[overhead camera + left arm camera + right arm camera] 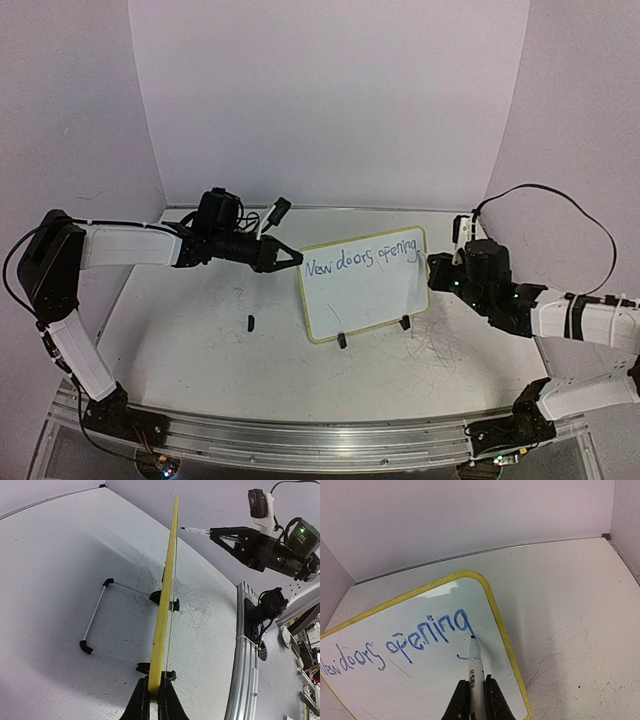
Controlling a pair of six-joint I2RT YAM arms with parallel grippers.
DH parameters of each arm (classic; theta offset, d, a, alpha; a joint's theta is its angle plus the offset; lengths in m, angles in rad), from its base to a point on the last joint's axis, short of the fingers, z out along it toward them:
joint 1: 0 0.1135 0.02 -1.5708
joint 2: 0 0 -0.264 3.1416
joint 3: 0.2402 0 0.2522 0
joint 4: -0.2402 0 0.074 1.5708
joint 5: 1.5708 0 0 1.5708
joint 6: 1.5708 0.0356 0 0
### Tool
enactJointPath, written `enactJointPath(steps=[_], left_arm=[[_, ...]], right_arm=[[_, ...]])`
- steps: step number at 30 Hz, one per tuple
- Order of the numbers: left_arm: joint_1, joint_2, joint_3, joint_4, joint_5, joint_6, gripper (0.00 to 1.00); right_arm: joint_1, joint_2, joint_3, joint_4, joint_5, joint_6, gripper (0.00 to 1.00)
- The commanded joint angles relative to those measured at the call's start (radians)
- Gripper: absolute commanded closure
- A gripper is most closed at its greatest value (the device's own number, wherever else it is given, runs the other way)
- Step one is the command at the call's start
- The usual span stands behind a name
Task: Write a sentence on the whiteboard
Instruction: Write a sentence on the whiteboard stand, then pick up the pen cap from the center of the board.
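We see the whiteboard (368, 300) standing upright on its two black feet (342, 340) on the counter (190, 340), a little right of the middle, its face turned toward the arms' bases. Across its upper part runs the sentence (365, 258) in thin blue script: "New doors opening", one line climbing toward the right.

The left claw (290, 258) reaches in from the left and is closed on the board's left edge. In the left wrist view its fingers (141, 700) pinch the yellow-cream rim, which we see edge-on. Behind the board in that view, a thin wire stand (97, 615) with black corners lies on the counter.

The right claw (440, 270) sits just beside the board's right edge, clamped on a marker (476, 662). In the right wrist view the marker's dark tip touches the white surface just below the last "g", next to a short blue stroke (462, 656).

A small black piece (250, 322) lies alone on the counter left of the board. Grey scribble marks (440, 350) cover the counter in front of the board's right side.
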Motion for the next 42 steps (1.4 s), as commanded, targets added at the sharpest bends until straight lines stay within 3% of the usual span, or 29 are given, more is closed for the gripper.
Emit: enactJointPath(steps=[1,13,21,25,27,37,39,42], left_arm=[[-0.014,-0.017,-0.008,-0.067,-0.008,0.04,1.0],[-0.014,-0.014,-0.005,-0.068,-0.007,0.04,1.0],[-0.014,-0.014,0.002,-0.07,-0.021,0.034,0.96],[-0.012,-0.021,0.006,-0.079,-0.043,0.033,0.8],[-0.012,-0.033,0.01,-0.087,-0.065,0.037,0.68],[-0.009,-0.225,0.002,-0.179,-0.274,-0.001,0.07],[-0.007,-0.293,-0.049,-0.183,-0.348,-0.065,0.01],[-0.004,-0.365,-0.11,-0.254,-0.516,-0.205,0.01]], right_arm=[[-0.009,0.017,0.046,0.01,0.025,-0.016,1.0],[-0.02,0.069,0.075,0.041,0.049,-0.046,1.0],[-0.02,-0.245,0.047,-0.2,-0.014,0.016,1.0],[-0.019,-0.388,0.034,-0.298,0.03,-0.012,1.0],[-0.02,-0.417,0.035,-0.32,0.053,-0.021,1.0],[-0.02,-0.366,0.081,-0.282,0.003,-0.12,1.0],[-0.02,-0.347,0.087,-0.274,-0.022,-0.15,1.0],[-0.02,-0.324,0.083,-0.266,-0.054,-0.175,1.0]])
